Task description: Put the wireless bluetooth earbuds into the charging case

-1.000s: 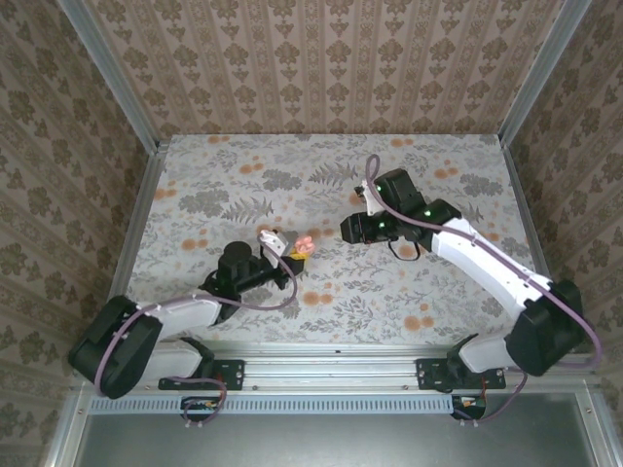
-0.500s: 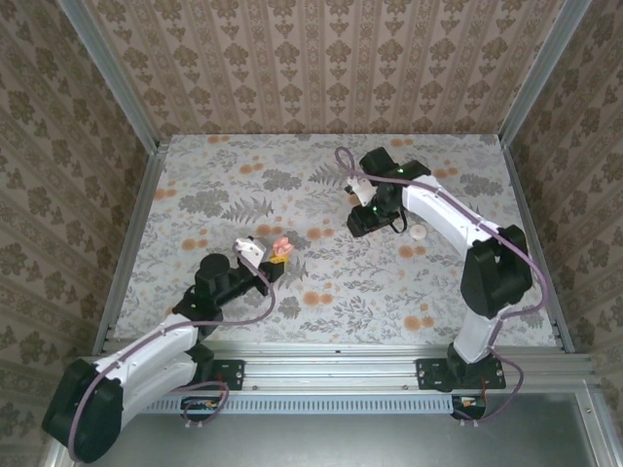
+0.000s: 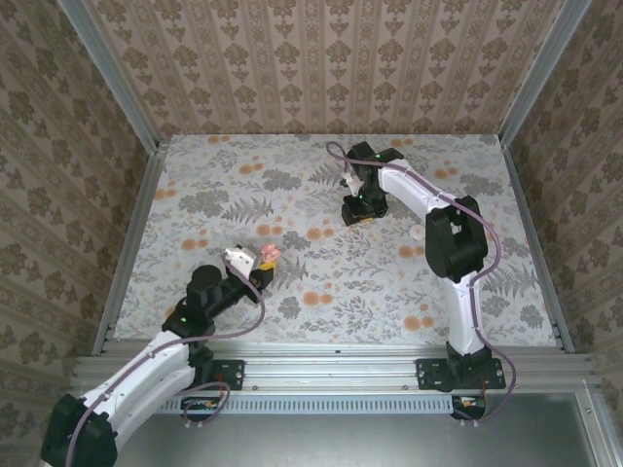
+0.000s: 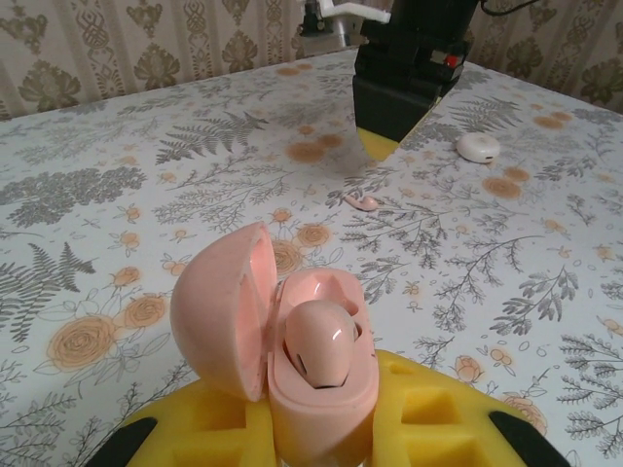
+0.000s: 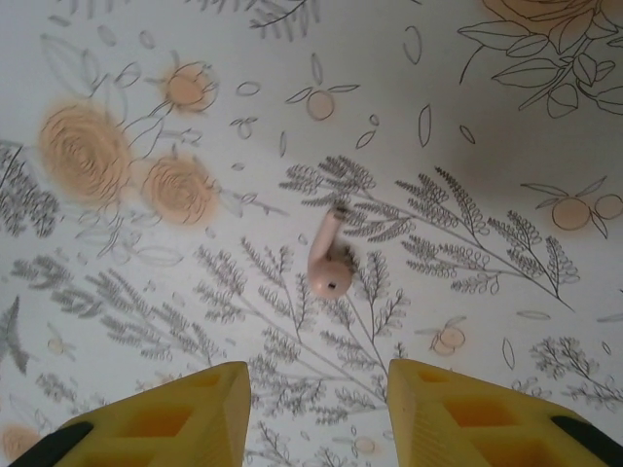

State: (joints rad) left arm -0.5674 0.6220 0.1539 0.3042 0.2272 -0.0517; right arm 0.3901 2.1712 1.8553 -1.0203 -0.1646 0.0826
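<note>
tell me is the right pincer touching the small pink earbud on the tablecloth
Apart. The right wrist view shows the small pink earbud lying beyond the open right pincer, with bare printed cloth between it and both yellow fingertips.

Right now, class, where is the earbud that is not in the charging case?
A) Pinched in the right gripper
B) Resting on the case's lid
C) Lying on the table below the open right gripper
C: the right wrist view shows the loose earbud lying flat on the table, untouched, just beyond the open right gripper.
</note>
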